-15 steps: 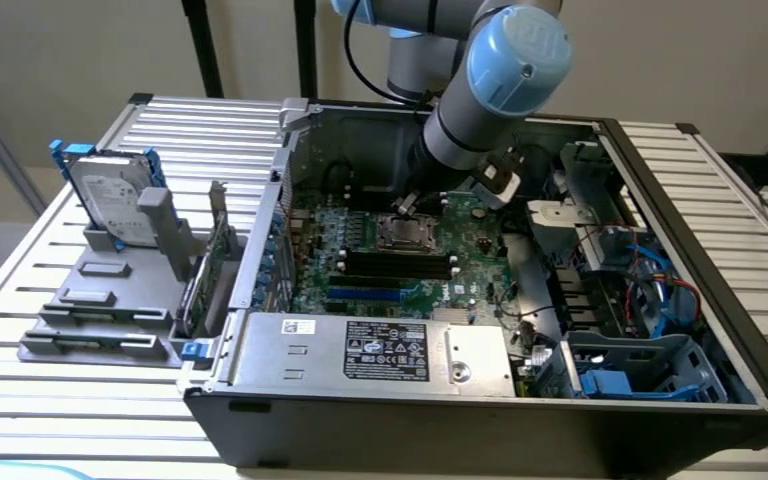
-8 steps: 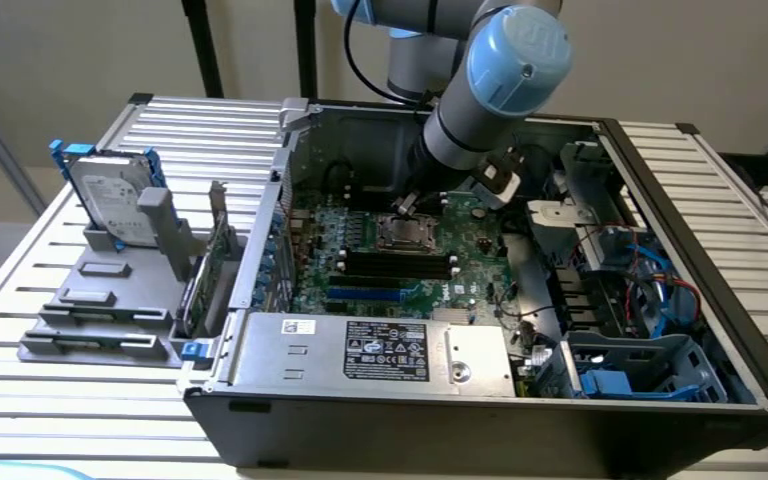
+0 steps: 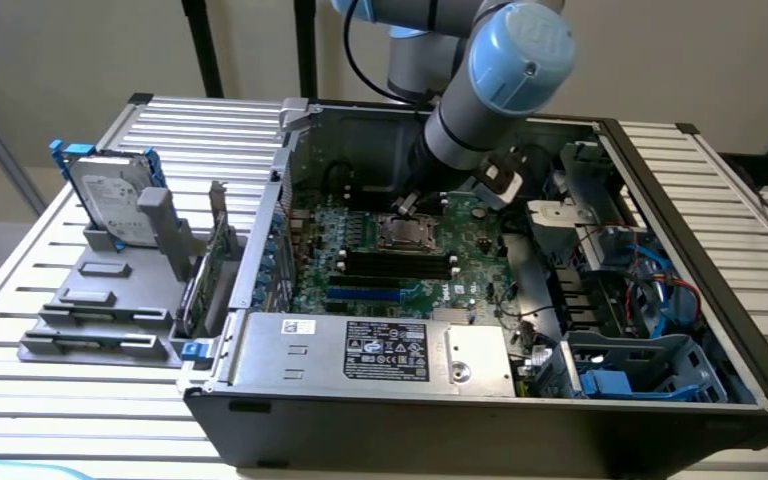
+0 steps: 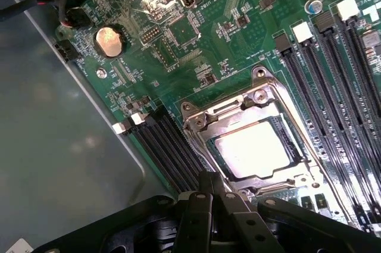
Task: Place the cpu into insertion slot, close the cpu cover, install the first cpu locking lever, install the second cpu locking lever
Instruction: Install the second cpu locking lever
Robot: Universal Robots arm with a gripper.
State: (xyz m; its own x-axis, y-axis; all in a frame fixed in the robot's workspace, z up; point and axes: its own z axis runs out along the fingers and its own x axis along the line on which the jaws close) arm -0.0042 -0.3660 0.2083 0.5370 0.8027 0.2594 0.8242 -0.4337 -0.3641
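The cpu (image 4: 257,149), a flat square chip with a pale shiny face, sits in the insertion slot (image 4: 296,156) on the green motherboard (image 4: 238,33), with the thin silvery cpu cover (image 4: 205,119) lying down around it as a windowed frame. Long black memory slots (image 4: 333,86) flank the socket on both sides, and a round coin battery (image 4: 111,41) lies well apart near the board's edge. The black gripper (image 4: 209,189) hovers just beside the socket's edge with its fingers pressed together and empty; in the exterior view the arm (image 3: 491,90) reaches into the open computer case (image 3: 704,250) from above, hiding part of the board.
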